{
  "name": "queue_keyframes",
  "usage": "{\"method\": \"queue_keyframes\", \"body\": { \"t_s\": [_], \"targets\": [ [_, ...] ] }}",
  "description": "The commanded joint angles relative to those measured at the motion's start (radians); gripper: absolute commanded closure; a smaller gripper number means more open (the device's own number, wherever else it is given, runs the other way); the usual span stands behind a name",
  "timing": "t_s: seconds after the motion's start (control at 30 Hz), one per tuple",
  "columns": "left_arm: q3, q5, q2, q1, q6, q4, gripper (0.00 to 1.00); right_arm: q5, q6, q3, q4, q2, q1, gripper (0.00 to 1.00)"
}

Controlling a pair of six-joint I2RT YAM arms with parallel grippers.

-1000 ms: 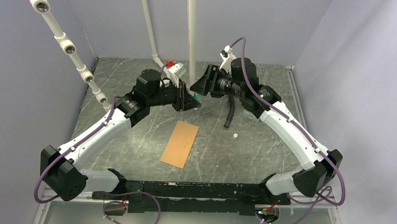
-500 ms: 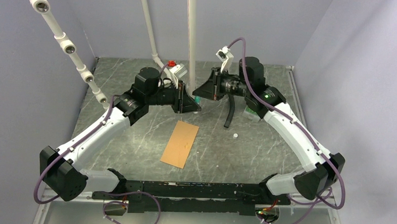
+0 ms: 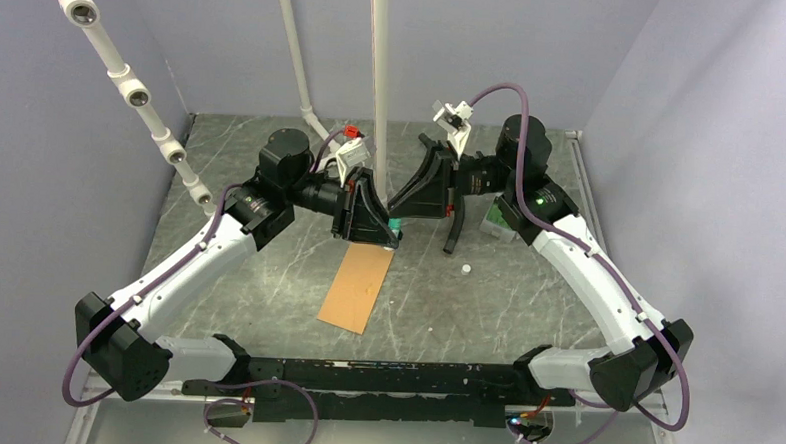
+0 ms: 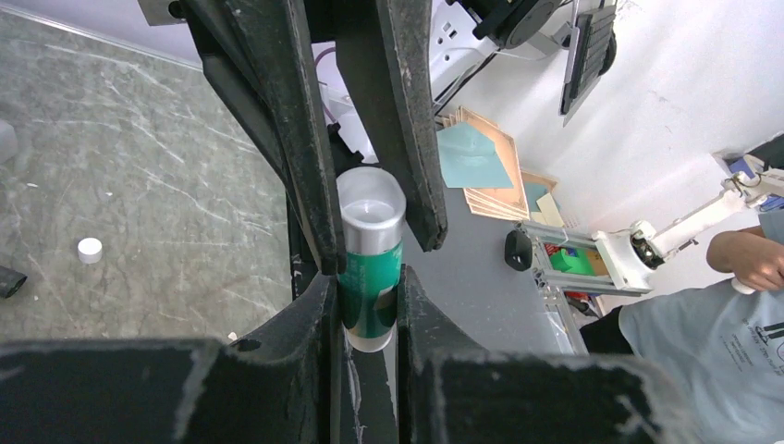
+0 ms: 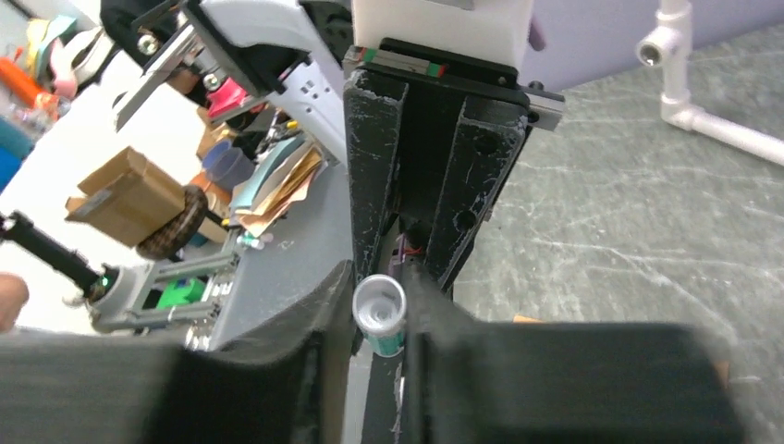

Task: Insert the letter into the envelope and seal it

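Note:
The orange-brown envelope (image 3: 356,285) lies flat on the table in the top view, with its flap folded flat. The peach-pink letter is not in view. My left gripper (image 3: 386,234) and right gripper (image 3: 399,210) meet tip to tip just above the envelope's far end. Both are closed on a green glue stick (image 3: 395,225). In the left wrist view my left gripper (image 4: 367,301) pinches the stick's green body (image 4: 370,277), and the right gripper's fingers (image 4: 310,166) flank its silver upper part. In the right wrist view my right gripper (image 5: 379,310) clamps the stick (image 5: 385,340).
A small white cap (image 3: 464,269) lies on the table right of the envelope and also shows in the left wrist view (image 4: 90,250). A black curved tool (image 3: 454,230) and a small greenish item (image 3: 493,222) lie under the right arm. White pipes (image 3: 380,71) stand behind.
Both grippers have come nearer and higher with the glue stick between them and now hang over the envelope's far end. The right arm's elbow has moved slightly to the right.

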Motion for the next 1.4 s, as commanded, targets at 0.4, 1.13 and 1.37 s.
{"method": "queue_keyframes", "body": {
  "t_s": [0.4,1.13,1.37],
  "targets": [
    [0.031,-0.411,-0.063,0.001,0.073,-0.104,0.97,0.528,0.185,0.037,-0.144,-0.018,0.012,0.41],
    [0.054,0.062,-0.037,0.001,0.036,-0.033,0.98,-0.136,-0.009,0.005,0.046,-0.076,0.015,1.00],
    [0.062,-0.056,-0.029,0.002,0.017,-0.048,0.85,0.030,0.030,-0.001,0.032,-0.066,0.015,1.00]
  ]
}}
